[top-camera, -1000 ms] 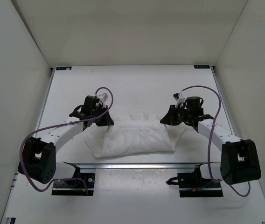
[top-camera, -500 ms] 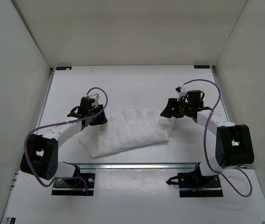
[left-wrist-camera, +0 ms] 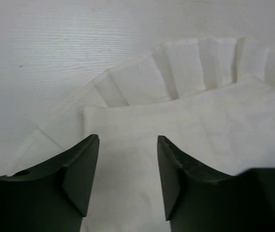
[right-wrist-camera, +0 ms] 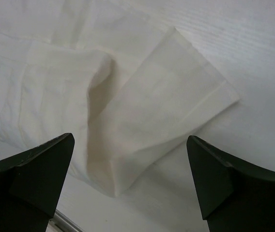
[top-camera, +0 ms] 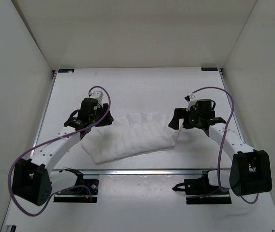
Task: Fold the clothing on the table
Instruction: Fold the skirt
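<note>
Lying folded at the centre of the top view, the clothing [top-camera: 130,137] spreads across the table [top-camera: 142,87] between both arms. The left gripper [top-camera: 94,125] hangs over its left end and the right gripper [top-camera: 178,122] stands just beside its right end, both parted and holding nothing.

Through the left wrist camera, dark fingers [left-wrist-camera: 79,169] stand apart at the lower middle, above a flat folded layer, its pleated hem fanning across the upper right.

Through the right wrist camera, the jaws gape wide at the bottom corners, with a folded cloth corner lying between and beyond them.
</note>
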You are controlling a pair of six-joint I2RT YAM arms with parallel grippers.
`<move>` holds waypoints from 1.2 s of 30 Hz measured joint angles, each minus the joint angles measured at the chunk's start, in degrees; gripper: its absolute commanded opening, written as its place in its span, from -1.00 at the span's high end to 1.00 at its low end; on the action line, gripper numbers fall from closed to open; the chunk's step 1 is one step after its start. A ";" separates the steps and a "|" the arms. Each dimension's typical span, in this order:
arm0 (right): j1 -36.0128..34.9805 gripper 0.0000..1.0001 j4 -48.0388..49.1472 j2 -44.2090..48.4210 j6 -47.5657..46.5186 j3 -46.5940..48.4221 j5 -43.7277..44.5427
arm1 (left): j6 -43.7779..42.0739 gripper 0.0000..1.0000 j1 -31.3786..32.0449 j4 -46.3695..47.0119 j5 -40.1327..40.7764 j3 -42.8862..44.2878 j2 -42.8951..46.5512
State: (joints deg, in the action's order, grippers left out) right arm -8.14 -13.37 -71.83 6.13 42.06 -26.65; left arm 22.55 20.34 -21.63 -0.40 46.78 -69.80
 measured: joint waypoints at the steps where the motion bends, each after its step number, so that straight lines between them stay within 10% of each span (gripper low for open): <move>1: 0.02 -0.98 -0.85 0.20 0.07 -0.83 0.48 | 0.83 -0.05 0.87 0.20 0.09 -0.68 1.81; 7: -1.16 -0.98 -3.91 -1.07 0.87 -3.32 2.05 | 4.55 0.79 2.91 -0.70 -0.17 -7.85 5.18; 22: -6.78 -0.98 3.37 -9.90 5.81 -4.39 -1.70 | 7.74 1.00 3.52 -1.01 1.99 -11.08 -4.59; 36: -7.10 0.98 5.51 -18.14 5.95 -1.03 -3.10 | 8.07 1.00 5.03 2.78 2.73 -6.05 -14.91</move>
State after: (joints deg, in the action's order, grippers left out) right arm -15.25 -7.86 -89.97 12.08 41.04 -29.76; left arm 30.61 25.36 -18.85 2.33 40.73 -84.71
